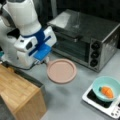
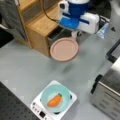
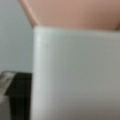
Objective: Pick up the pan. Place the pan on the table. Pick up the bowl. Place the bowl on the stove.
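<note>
A: We see the pan (image 1: 61,70), a shallow round dusty-pink disc with a smooth matte face, hanging level above the table (image 1: 70,100). In a front view its shadow lies on the grey below it (image 2: 65,68), so it is off the surface.

B: And the gripper (image 1: 46,60)? We take it as clamped on the pan's stubby handle; in the wrist view a white gripper finger fills nearly everything, with pink above it.

A: Agreed. The handle points back toward the arm, so the pan's long axis runs from the gripper out over the middle of the table.

B: The bowl (image 1: 106,88), smooth and light turquoise, already sits on the stove (image 1: 96,101), a white square with a black centre, near the table's front edge. An orange carrot (image 1: 107,91) lies inside it.

A: Beside the pan we have the boxy steel oven (image 1: 87,37) on one side and the pale wooden counter (image 1: 17,92) on the other.

B: Bare grey table lies open between pan and stove.
</note>
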Controlling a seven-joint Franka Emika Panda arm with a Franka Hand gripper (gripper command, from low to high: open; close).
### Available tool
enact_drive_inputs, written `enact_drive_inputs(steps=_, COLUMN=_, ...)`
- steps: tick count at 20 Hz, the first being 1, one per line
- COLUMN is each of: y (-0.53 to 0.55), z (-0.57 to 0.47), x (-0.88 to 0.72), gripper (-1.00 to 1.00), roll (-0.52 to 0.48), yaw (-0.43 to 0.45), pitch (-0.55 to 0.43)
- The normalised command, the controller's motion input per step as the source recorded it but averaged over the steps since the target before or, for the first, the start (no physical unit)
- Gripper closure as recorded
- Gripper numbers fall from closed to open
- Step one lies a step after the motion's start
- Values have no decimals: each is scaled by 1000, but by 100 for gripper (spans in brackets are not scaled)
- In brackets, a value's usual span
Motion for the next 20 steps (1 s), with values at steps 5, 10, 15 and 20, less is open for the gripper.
enact_drive_inputs(steps=5, y=-37, z=334, x=399, gripper=100, roll=-6, yaw=-13, pitch=301)
enact_drive_inputs(steps=10, y=-68, z=298, x=420, gripper=100, roll=-4, yaw=5, pitch=282)
enact_drive_inputs(steps=15, y=-81, z=298, x=412, gripper=100, roll=-6, yaw=33, pitch=285)
enact_drive_inputs(steps=20, y=-65, z=253, x=377, gripper=100, roll=-2, yaw=49, pitch=276)
